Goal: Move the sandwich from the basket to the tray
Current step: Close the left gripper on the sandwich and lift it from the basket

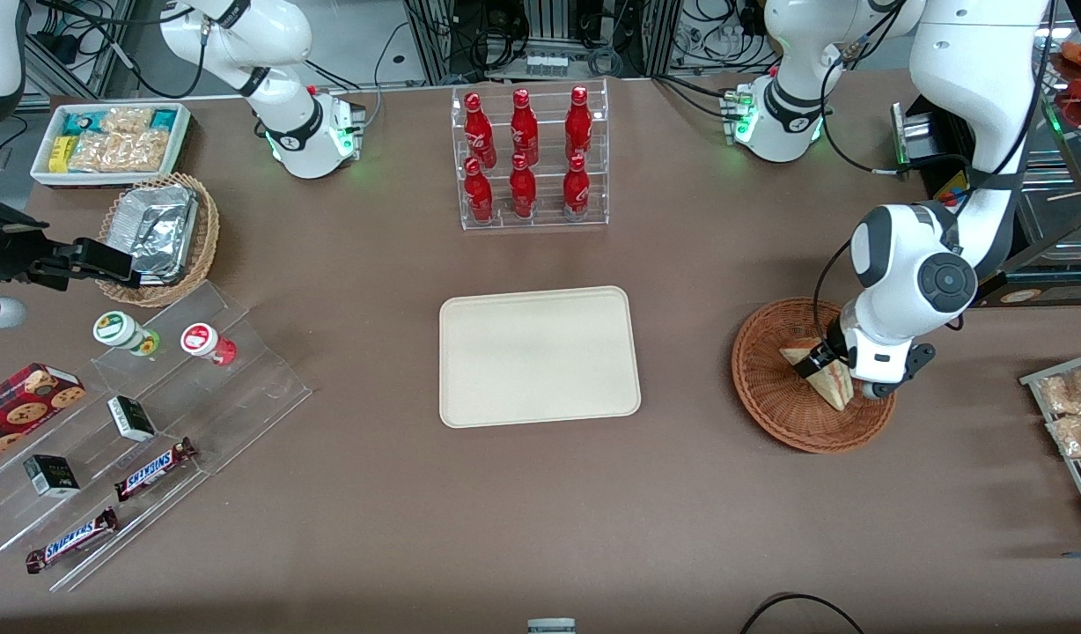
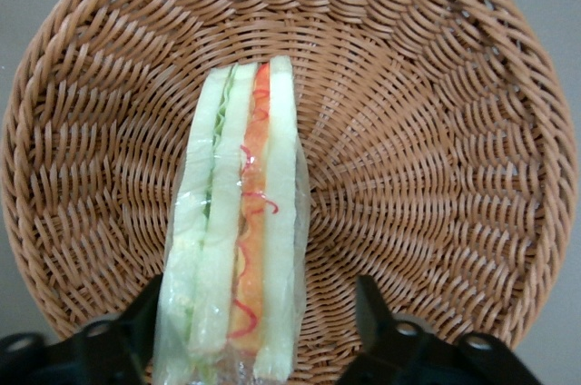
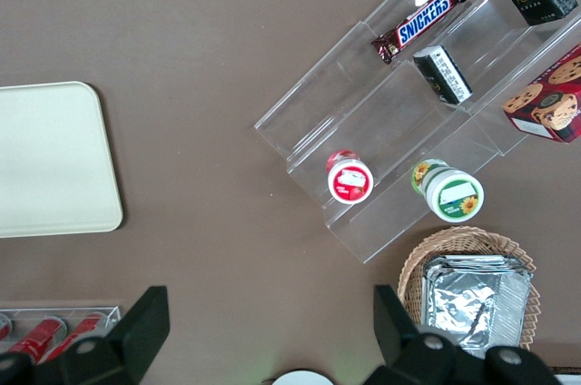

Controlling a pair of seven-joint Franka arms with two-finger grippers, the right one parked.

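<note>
The sandwich (image 2: 238, 222) is a plastic-wrapped wedge standing on edge in the reddish-brown wicker basket (image 2: 436, 176), with its green, orange and red layers showing. My left gripper (image 2: 254, 323) is open and low over the basket, straddling the sandwich's near end. One finger (image 2: 136, 321) sits close against the wrap. The other finger (image 2: 374, 312) stands apart from it, with bare wicker in the gap. In the front view the gripper (image 1: 824, 361) is down over the sandwich (image 1: 833, 385) in the basket (image 1: 769, 387). The cream tray (image 1: 539, 355) lies empty mid-table, toward the parked arm.
A clear rack of red bottles (image 1: 530, 158) stands farther from the front camera than the tray. Packets on a rack (image 1: 1073, 405) lie beside the basket at the working arm's end. Acrylic steps with snacks (image 1: 136, 423) and a foil-lined basket (image 1: 162, 233) sit at the parked arm's end.
</note>
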